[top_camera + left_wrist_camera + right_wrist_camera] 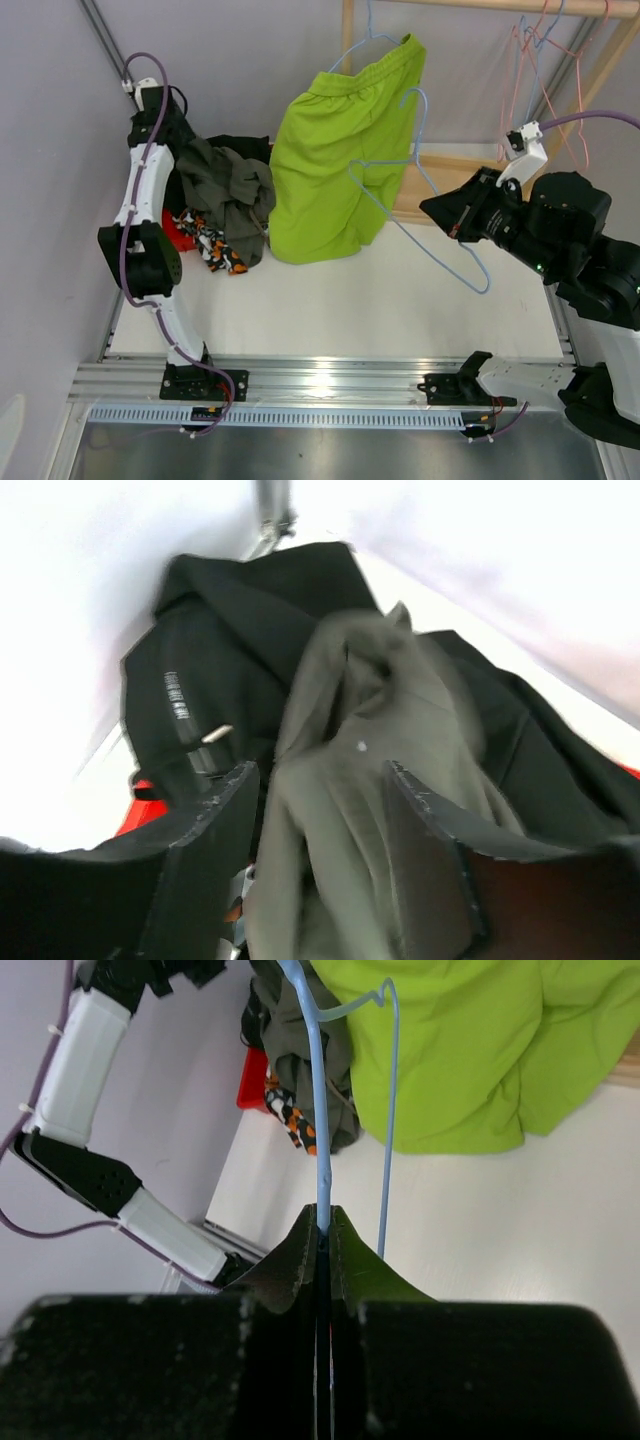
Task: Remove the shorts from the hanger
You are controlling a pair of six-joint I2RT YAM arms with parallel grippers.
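Fingers (300, 1250) of right gripper (322, 1222) pinched tight on light-blue wire hanger (318, 1110); hanger's far end against lime green shorts (330, 170), which hang down to table (400, 310). Left gripper (320, 780) spread wide, gripping nothing, over dark grey-olive shorts (380, 710) heaped on black shorts (240, 610), far-left of table.

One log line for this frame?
left gripper: open, astride dark grey-olive fabric shorts | right gripper: shut on light blue wire hanger | lime green fabric shorts: hanging
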